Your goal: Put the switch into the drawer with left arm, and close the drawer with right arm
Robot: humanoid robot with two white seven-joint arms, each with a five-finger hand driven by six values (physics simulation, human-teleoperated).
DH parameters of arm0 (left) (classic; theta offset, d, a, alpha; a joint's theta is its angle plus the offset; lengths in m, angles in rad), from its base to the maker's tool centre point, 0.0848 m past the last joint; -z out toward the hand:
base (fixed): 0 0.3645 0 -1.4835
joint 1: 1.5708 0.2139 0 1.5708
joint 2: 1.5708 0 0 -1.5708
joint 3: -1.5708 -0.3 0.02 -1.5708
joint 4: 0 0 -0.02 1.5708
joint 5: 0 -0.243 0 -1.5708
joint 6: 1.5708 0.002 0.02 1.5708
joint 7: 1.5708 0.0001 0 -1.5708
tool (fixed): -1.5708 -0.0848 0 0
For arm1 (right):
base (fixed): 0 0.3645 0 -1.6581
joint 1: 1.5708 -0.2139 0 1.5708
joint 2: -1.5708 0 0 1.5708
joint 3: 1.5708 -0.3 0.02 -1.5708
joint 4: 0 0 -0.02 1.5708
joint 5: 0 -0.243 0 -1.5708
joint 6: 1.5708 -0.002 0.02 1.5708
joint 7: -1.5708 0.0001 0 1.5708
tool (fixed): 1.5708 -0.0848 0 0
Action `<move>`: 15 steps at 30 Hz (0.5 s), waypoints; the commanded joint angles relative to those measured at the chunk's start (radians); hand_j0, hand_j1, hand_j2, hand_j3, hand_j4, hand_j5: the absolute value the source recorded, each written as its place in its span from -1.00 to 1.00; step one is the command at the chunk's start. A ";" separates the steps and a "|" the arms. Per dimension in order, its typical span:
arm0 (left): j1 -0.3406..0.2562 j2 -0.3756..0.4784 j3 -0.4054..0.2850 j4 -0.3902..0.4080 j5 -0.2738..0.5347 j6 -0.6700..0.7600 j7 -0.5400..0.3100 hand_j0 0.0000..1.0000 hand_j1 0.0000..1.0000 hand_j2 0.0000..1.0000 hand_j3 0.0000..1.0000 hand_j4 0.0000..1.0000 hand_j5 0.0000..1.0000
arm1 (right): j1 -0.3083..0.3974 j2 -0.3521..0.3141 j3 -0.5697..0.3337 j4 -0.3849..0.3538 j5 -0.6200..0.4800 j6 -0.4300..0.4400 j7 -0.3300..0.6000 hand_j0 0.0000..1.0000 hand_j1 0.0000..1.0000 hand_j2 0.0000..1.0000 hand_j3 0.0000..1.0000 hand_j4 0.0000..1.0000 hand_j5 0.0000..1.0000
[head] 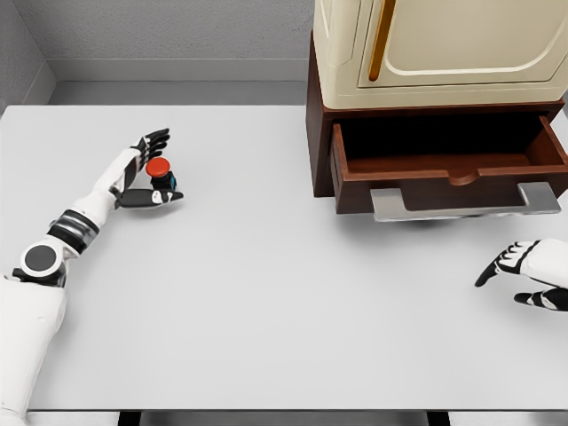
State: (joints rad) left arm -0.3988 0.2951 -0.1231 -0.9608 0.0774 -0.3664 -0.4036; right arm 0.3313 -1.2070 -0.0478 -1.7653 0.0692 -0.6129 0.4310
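Note:
The switch (159,177) is a small dark block with a red round button on top, standing on the white table at the left. My left hand (149,171) is around it, fingers above and thumb below, still spread and not closed on it. The brown drawer (448,167) stands pulled open at the upper right, under a cream cabinet, with a grey handle (461,201) along its front. Its inside looks bare. My right hand (524,271) rests low at the right edge of the table, fingers relaxed, well below the drawer.
The cream cabinet (444,44) on its brown base fills the upper right corner. The white table (266,284) stretches between the two hands. A grey wall runs along the back.

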 commanded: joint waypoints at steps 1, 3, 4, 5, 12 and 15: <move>0.000 0.004 0.002 -0.001 0.007 -0.002 0.000 0.63 0.63 0.63 0.63 0.63 0.63 | 0.000 -0.003 0.000 0.000 -0.009 0.002 0.000 0.38 0.38 0.38 0.38 0.38 0.38; 0.002 0.007 0.002 0.001 0.005 -0.002 0.000 0.52 0.52 0.52 0.52 0.52 0.52 | 0.000 -0.003 0.000 0.000 -0.009 0.002 0.000 0.36 0.36 0.36 0.36 0.36 0.36; 0.002 0.009 0.002 0.002 0.007 0.000 0.000 0.52 0.52 0.52 0.52 0.52 0.52 | 0.000 -0.003 0.000 0.000 -0.009 0.002 0.000 0.35 0.35 0.35 0.35 0.35 0.35; 0.003 0.009 0.003 0.002 0.007 -0.002 0.000 0.52 0.52 0.52 0.52 0.52 0.52 | 0.000 -0.002 0.000 0.000 -0.009 0.002 0.000 0.34 0.34 0.34 0.34 0.34 0.34; 0.014 0.010 -0.003 0.001 0.005 -0.002 0.000 0.53 0.53 0.53 0.53 0.53 0.53 | 0.000 -0.002 0.000 0.000 -0.009 0.002 0.000 0.34 0.34 0.34 0.34 0.34 0.34; 0.014 0.010 -0.006 0.001 0.005 -0.002 0.000 0.36 0.36 0.36 0.36 0.36 0.36 | 0.000 -0.002 0.000 0.000 -0.009 0.002 0.000 0.34 0.34 0.34 0.34 0.34 0.34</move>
State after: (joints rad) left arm -0.3835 0.3046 -0.1276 -0.9593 0.0769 -0.3686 -0.4033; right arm 0.3313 -1.2072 -0.0476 -1.7653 0.0667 -0.6129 0.4313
